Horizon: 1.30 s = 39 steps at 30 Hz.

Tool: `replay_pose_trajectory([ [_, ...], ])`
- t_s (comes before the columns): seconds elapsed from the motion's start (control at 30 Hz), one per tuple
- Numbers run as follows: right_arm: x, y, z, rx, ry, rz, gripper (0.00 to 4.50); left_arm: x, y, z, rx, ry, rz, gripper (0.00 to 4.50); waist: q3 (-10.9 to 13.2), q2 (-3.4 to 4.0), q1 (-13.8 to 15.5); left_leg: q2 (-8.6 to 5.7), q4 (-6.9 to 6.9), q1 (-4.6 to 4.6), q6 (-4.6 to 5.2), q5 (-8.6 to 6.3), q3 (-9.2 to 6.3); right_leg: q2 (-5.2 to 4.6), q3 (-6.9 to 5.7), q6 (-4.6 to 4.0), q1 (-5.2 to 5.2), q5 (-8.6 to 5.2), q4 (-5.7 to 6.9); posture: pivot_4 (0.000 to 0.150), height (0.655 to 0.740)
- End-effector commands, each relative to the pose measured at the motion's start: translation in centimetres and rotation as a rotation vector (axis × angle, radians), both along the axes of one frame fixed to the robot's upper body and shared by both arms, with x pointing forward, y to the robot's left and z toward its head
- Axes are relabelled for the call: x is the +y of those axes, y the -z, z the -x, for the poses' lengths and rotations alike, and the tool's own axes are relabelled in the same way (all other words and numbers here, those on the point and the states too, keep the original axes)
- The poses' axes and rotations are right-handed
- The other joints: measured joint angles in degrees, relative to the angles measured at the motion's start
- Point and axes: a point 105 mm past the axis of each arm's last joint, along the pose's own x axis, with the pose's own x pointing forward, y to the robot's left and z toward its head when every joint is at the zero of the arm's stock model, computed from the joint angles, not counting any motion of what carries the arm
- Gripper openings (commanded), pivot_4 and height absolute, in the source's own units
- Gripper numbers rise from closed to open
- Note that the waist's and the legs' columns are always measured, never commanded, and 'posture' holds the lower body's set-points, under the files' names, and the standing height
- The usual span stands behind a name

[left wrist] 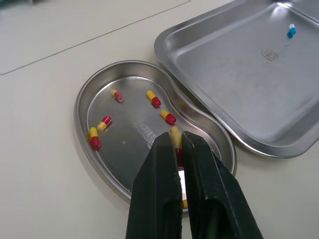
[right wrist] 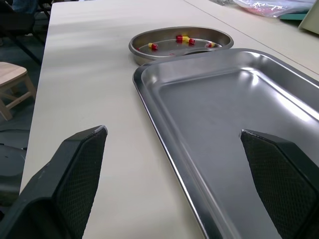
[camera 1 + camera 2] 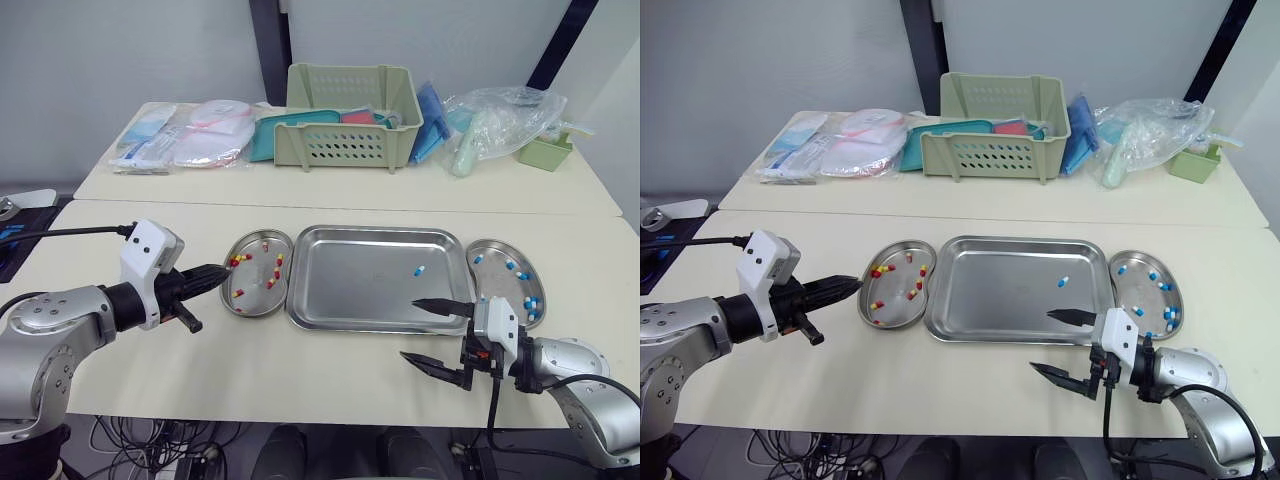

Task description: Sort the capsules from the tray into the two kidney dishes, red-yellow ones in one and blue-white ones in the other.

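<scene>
Right gripper (image 3: 410,330): in the head view it is hanging spread wide and empty over the tray (image 3: 350,290) at its near edge. I judge it is lining up on the one capsule (image 3: 419,270) left there, a blue-white one lying alone toward the far right.
Left gripper (image 3: 218,273): pointing at the outer rim of the left dish (image 3: 252,275), where the red-yellow capsules (image 3: 236,262) are lying.
Right dish (image 3: 495,285): sitting just beside the tray's other side and holding the blue-white ones (image 3: 521,275); my right wrist is covering its near end.
Back table (image 3: 600,200): carrying a basket (image 3: 350,120), packets (image 3: 190,140) and a bag (image 3: 500,120), all well apart and obstructing nothing.

Left wrist view: the fingers (image 1: 159,199) are sitting drawn to a narrow slit over the dish. I am seeing nothing gripped between them, and red-yellow capsules are lying scattered beneath.

Right wrist view: both fingers (image 2: 82,174) are standing far apart, with the tray rim running between them. I am reckoning nothing is blocking the reach to the capsule, though the rim needs clearing.
</scene>
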Motion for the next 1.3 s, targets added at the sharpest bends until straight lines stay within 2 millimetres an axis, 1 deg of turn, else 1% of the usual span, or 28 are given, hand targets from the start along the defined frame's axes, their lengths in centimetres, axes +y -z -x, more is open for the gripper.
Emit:
replay_pose_trajectory([
  [0.03, 0.3, -0.8, 0.1, -0.056, -0.013, -0.011, 4.50, 0.0, -0.8, -0.5, -0.041, 0.015, -0.023, 0.02, 0.0, 0.01, 0.0, 0.00, 0.00, 0.00, 0.00, 0.00, 0.00, 0.00, 0.00, 0.00, 0.00, 0.00, 0.00, 0.150, 0.7400],
  [0.53, 0.6, -0.8, 0.0, -0.075, -0.002, -0.019, 4.50, -0.7, -0.2, -1.1, -0.041, 0.064, -0.041, 0.02, 0.0, 0.02, 0.0, 0.00, 0.00, -0.01, 0.00, 0.00, -0.01, 0.01, -0.01, 0.00, -0.01, 0.00, 0.01, 0.150, 0.7400],
  [0.8, 0.8, -0.9, 0.0, -0.075, -0.002, -0.020, 4.50, -1.2, -0.2, -1.3, -0.045, 0.079, -0.052, 0.02, 0.0, 0.02, 0.0, 0.00, 0.00, -0.01, 0.00, 0.00, 0.00, 0.00, 0.00, 0.00, -0.02, 0.00, 0.01, 0.150, 0.7400],
  [1.1, 1.0, -1.5, -0.3, -0.094, 0.009, -0.031, 4.50, -1.6, -0.4, -1.8, -0.054, 0.099, -0.068, 0.02, 0.0, 0.02, 0.0, 0.00, 0.00, -0.01, 0.00, 0.00, 0.00, 0.01, -0.01, 0.00, -0.02, 0.00, 0.01, 0.150, 0.7400],
  [1.3, 1.4, -2.5, -0.8, -0.143, 0.033, -0.066, 4.50, -1.8, -0.2, -2.0, -0.049, 0.103, -0.070, 0.02, 0.0, 0.03, 0.0, 0.00, -0.01, -0.01, 0.00, 0.00, 0.00, 0.01, 0.00, 0.00, -0.02, 0.00, 0.01, 0.150, 0.7400],
])
